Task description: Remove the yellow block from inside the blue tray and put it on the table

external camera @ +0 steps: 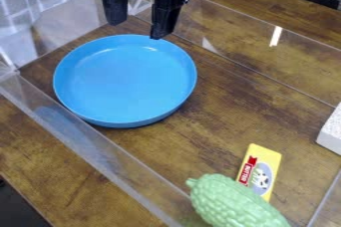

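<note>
In the single camera view, the gripper (142, 17) hung at the top of the picture, above the far rim of the blue tray (83, 100), its two dark jaws spread apart with nothing between them. The tray sat left of centre on the worktop (253, 82), round and shallow, and its inside was bare. The yellow block (260, 168) lay flat on the wood near the lower right, well apart from the tray, its labelled face up and its long side running toward the near edge. Just below it, almost touching its near end, was a bumpy green toy (233, 204) that reached the bottom border of the picture. A white object (332, 129) was cut off by the right border, so its shape could not be told. A clear plastic sheet (54, 121) ran diagonally along the tray's near-left side and on toward the bottom, its edge passing close to the tray's rim. Another clear edge (253, 17) crossed behind the tray toward the upper right. Between the tray's right rim and the block a broad band of bare wood lay open, as did the stretch between the tray and the right border.
</note>
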{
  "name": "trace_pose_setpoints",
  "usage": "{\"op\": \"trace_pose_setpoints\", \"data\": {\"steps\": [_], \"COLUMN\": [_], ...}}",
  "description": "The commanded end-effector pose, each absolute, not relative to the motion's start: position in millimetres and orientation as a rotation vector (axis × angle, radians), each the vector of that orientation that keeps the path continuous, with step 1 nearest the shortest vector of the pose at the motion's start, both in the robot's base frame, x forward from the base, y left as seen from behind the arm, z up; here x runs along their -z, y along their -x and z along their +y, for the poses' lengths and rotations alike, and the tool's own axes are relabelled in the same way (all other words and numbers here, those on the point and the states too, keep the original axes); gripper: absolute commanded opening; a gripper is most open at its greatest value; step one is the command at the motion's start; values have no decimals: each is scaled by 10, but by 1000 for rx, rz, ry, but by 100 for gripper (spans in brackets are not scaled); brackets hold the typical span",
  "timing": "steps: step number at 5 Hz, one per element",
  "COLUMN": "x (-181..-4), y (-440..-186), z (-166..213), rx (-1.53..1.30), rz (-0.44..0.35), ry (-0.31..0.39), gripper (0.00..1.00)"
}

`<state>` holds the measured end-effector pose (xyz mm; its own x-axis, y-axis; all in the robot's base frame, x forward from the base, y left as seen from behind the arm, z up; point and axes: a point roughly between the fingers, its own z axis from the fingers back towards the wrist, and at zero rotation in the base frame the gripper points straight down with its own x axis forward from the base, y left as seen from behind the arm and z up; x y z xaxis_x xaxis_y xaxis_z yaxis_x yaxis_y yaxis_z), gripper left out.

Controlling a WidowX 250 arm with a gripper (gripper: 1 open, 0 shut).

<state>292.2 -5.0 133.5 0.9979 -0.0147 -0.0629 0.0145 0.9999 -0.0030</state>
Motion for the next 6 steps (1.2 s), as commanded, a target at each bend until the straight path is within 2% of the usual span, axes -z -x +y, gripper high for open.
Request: {"op": "trace_pose_setpoints", "data": {"steps": [1,2,4,6], "x": [-1268,-1197,-1077,-856], "y": [-2926,-2933,-2918,-2871], "z": [-110,-197,-803,-1370], "rx": [29,49,185,267], "rz": [75,86,62,44], "ry": [8,14,34,36], "gripper": [100,100,100,100]}}
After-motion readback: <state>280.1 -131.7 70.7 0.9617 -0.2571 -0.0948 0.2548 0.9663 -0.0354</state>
